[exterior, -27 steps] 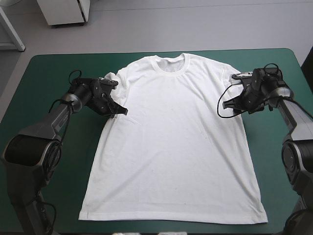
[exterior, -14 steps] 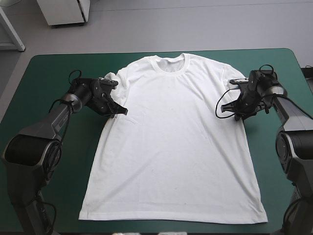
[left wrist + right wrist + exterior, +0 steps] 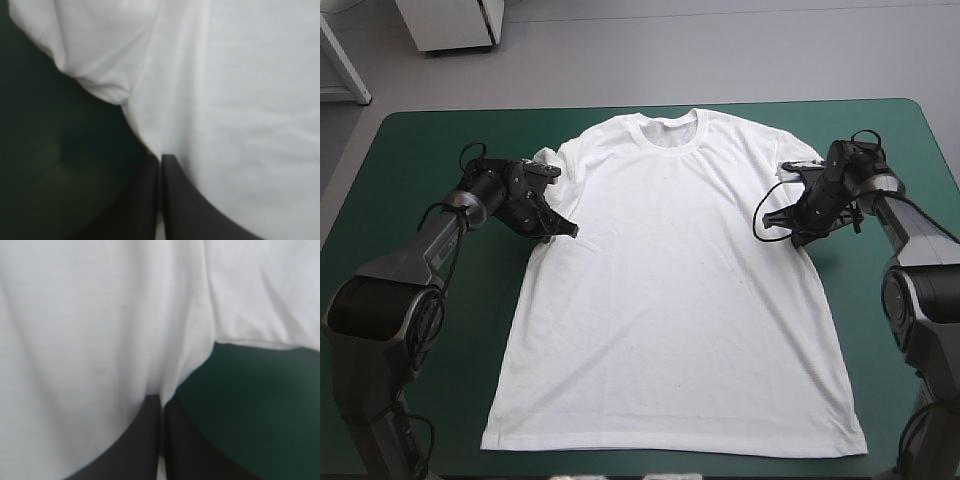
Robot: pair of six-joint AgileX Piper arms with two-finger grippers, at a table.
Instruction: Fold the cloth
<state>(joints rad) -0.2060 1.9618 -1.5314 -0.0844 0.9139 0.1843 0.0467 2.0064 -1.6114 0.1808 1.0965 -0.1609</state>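
Gripping the T-shirt [image 3: 670, 290] at both side edges just below the sleeves is the step in hand, judged as the set-up for a first fold. The T-shirt lies spread flat in the middle of the teal-green table [image 3: 410, 170], collar [image 3: 670, 125] toward the far edge and hem [image 3: 670, 445] close to the near edge. The left gripper [image 3: 566, 229] sits at the garment's left edge, just under the left sleeve [image 3: 548, 162], which lies bunched against the body panel. Its black fingers are pressed together with only a thin slit between them, and the left wrist view shows the white edge running into that slit, so it reads as clamped on the fabric. The right gripper [image 3: 796, 231] mirrors it at the opposite edge, under the right sleeve [image 3: 800, 168], with its fingers likewise closed on the cloth edge where white meets teal-green. Both grippers are low, at table level, and no part of the T-shirt is visibly lifted. No fold is made yet, so the task is near its beginning. The next move calls for both arms to raise their holds together, enough to free the fabric from the table, and to carry them evenly so the layer lands square. Risk: a thin pinch may slip, or the bunched left sleeve may drag and skew the fold line
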